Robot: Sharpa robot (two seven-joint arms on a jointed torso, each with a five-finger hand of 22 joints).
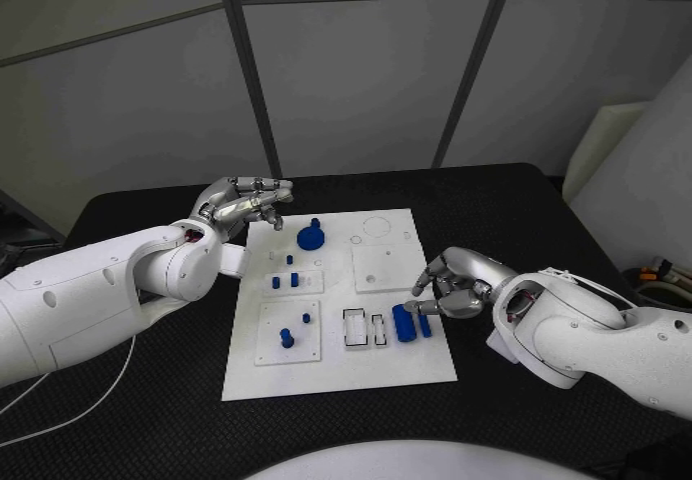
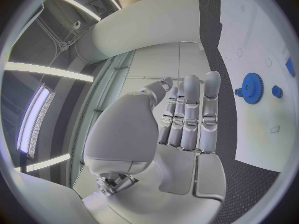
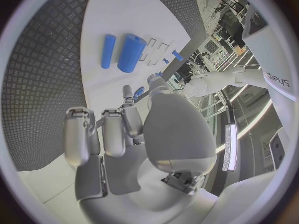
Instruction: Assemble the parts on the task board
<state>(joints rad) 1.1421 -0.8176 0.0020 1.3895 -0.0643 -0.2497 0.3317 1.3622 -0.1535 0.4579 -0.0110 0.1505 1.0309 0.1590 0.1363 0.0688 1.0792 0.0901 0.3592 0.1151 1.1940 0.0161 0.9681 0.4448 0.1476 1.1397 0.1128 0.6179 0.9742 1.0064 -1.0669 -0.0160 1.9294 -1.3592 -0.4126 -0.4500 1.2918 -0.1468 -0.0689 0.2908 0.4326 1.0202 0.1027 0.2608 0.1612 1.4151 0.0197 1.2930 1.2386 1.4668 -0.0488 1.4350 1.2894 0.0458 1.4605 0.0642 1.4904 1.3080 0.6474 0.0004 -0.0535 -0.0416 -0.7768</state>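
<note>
- Two blue cylinders [image 1: 405, 322] lie flat near the task board [image 1: 339, 380]'s edge, just beside the right hand [image 1: 451, 285], whose fingers curl on nothing.
- Left hand [image 1: 245, 203], fingers loosely together and empty, hovers beside the blue gear [image 1: 310, 238].
- Best approach, likely: right hand descends squarely over the thicker cylinder.

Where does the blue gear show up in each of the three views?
Head view: the blue gear sits near the far left of the task board, just right of the left hand.
Left wrist view: blue gear at the right, beyond the fingertips.
Right wrist view: I cannot pick it out.
Shared landmark: the task board.
</note>
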